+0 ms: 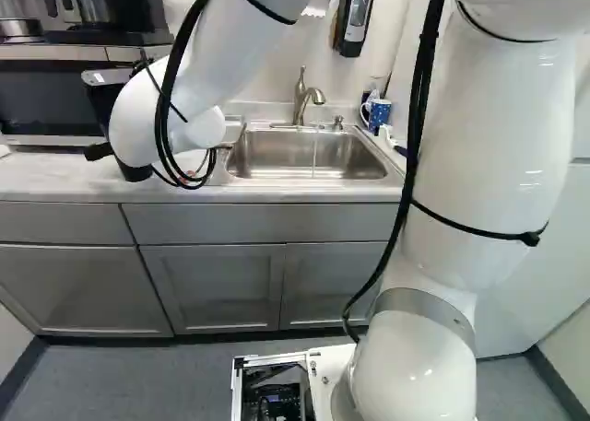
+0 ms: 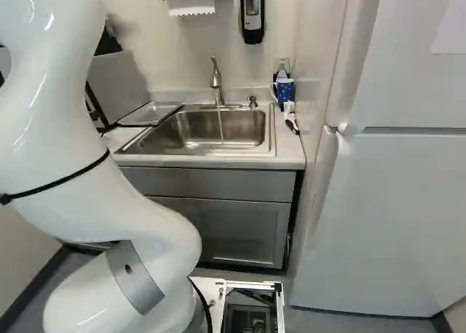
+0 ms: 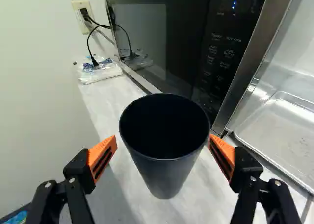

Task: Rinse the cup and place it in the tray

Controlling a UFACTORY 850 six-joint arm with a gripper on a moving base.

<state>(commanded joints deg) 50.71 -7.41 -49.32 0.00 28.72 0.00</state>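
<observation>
In the wrist view, the black cup (image 3: 164,170) is pointing its wide mouth up towards the camera, its long axis standing upright and its narrower base resting on the pale countertop (image 3: 105,101). The inside is looking dark, and I cannot tell whether it is holding anything. A shallow tray (image 3: 289,136) is lying beside the cup, near the microwave (image 3: 171,42), and a plastic packet (image 3: 100,72) is sitting further off by the wall. The gripper (image 1: 111,99) is keeping its fingers spread apart, the cup standing between them, with the orange pads (image 3: 102,155) coming close to both its sides just below the rim. In the left base view, the arm is reaching across to the counter left of the sink (image 1: 253,154), and its wrist is partly hiding the gripper; I cannot make out the cup there. In the right base view, a thin stream of water is running from the faucet (image 2: 216,81) into the sink, while the tray is lying at the sink's left. A blue mug (image 2: 285,89) is standing upright at the sink's right, and a brush (image 2: 290,118) is lying just in front of it.
</observation>
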